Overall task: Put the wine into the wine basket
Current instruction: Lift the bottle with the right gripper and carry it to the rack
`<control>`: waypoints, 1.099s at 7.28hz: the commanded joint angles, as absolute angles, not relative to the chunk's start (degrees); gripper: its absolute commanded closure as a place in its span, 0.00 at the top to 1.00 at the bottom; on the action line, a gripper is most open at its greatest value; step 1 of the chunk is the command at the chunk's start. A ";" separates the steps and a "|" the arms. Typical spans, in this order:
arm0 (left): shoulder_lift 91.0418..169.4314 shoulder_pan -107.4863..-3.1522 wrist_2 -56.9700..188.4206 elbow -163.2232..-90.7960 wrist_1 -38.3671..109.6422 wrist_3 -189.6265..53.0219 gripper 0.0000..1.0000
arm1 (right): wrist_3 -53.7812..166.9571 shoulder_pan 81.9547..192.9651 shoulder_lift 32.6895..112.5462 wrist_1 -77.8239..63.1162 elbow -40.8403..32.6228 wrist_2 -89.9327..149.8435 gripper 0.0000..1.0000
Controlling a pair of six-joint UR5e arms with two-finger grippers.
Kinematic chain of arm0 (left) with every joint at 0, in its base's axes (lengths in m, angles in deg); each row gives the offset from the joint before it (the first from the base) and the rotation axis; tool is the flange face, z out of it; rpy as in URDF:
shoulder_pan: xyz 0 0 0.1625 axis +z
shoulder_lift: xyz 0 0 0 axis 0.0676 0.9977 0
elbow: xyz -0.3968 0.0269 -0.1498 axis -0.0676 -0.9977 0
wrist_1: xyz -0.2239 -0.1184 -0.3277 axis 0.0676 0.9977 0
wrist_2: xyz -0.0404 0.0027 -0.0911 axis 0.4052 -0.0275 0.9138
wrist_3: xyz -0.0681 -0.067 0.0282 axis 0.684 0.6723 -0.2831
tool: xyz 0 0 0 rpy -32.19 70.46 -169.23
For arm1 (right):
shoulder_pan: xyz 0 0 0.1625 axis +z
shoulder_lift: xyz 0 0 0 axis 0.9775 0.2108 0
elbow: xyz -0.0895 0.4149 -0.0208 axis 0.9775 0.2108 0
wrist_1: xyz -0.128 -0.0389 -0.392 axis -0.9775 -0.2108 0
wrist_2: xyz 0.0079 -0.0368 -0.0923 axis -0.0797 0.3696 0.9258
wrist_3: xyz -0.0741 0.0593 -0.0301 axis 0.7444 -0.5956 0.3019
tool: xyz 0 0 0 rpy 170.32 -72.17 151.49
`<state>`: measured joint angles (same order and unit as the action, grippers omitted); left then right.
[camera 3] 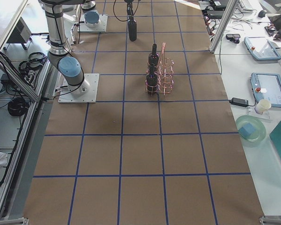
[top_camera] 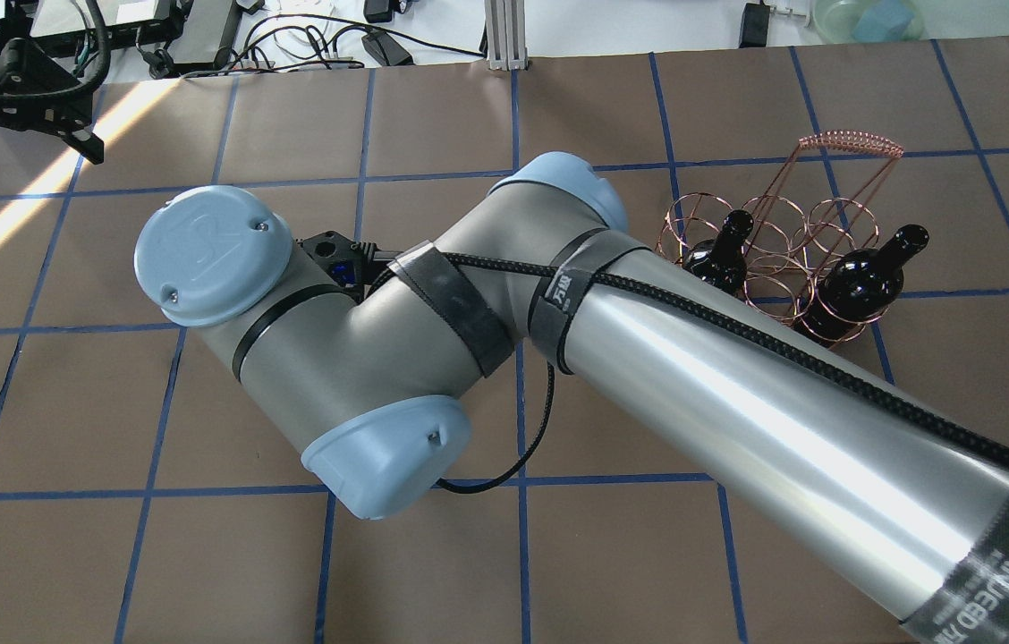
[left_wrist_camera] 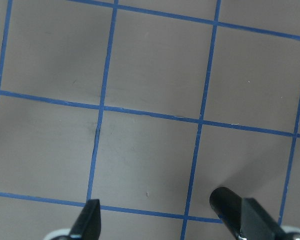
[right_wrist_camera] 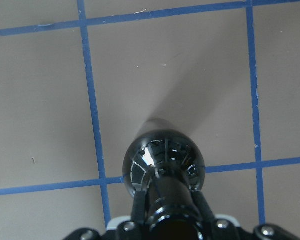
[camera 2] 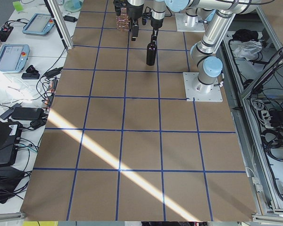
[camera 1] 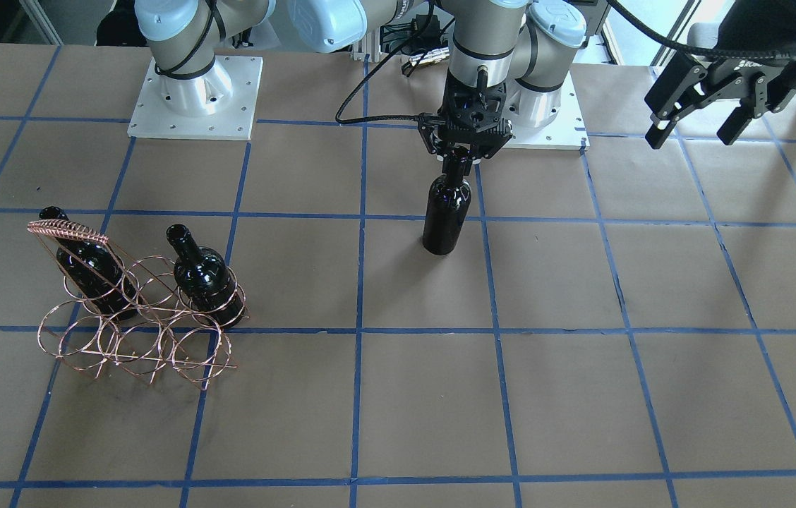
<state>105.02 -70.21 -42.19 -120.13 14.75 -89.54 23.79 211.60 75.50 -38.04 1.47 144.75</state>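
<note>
- The right claw (camera 1: 459, 156) points straight down and is closed on the neck of the wine (camera 1: 447, 212), with a finger on either side just under the lip.
- The wine stands upright near the middle of the bench (camera 1: 581, 353), close to the robot's bases and well apart from the wine basket (camera 1: 131, 337).
- No view shows whether the bottle's base rests on the bench or hangs just above it.
- In the overhead view the right arm's bulk covers this claw and the wine completely.
- The right wrist camera looks down on the bottle's shoulders. The claw's fingers are cut off at the bottom edge.
- The left claw (camera 1: 693, 132) hangs above the bench's far side with its fingers spread wide and nothing between them. Its wrist camera catches the two fingertips over the bench and part of the wine.
- The wine basket holds two other bottles (camera 1: 87, 264) (camera 1: 204, 279) in the row of rings nearer the robot. The one by the handle (camera 1: 68, 231) is partly screened by it.
- From the left end, the basket is mostly hidden behind the arms.
</note>
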 commanded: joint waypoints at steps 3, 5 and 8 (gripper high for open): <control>105.02 -70.22 -42.20 -120.24 14.72 -89.54 1.00 | 30.42 207.66 80.13 -37.49 2.32 145.43 0.20; 105.02 -70.22 -42.20 -120.24 14.81 -89.54 1.00 | 39.54 203.36 87.32 -25.95 2.23 145.61 0.16; 105.80 -72.31 -42.03 -120.68 14.72 -88.40 1.00 | 60.00 189.43 97.89 -8.25 1.70 145.88 0.09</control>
